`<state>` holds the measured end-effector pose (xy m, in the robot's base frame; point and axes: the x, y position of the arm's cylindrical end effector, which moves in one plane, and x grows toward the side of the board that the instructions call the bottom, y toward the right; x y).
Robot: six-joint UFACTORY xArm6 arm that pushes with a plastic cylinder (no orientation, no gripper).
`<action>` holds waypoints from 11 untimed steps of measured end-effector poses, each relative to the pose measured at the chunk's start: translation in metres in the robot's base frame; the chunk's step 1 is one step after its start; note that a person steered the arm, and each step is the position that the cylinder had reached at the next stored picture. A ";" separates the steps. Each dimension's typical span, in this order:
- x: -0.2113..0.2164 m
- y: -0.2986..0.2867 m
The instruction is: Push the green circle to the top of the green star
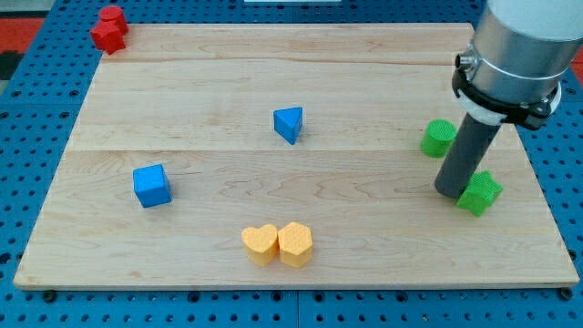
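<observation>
The green circle (438,137) stands on the wooden board at the view's right, a little above and left of the green star (481,193). The two green blocks are apart. My tip (451,192) rests on the board right against the star's left side, below and slightly right of the circle. The rod rises from the tip up to the grey arm at the view's top right and hides part of the star's left edge.
A blue triangle (288,124) lies near the board's middle. A blue cube (151,185) sits at the left. A yellow heart (260,243) and a yellow hexagon (295,243) touch near the bottom edge. Red blocks (109,29) sit at the top left corner.
</observation>
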<state>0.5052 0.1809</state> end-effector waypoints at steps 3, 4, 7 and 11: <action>-0.035 -0.041; -0.058 -0.064; -0.105 -0.002; -0.069 -0.028</action>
<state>0.4365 0.1528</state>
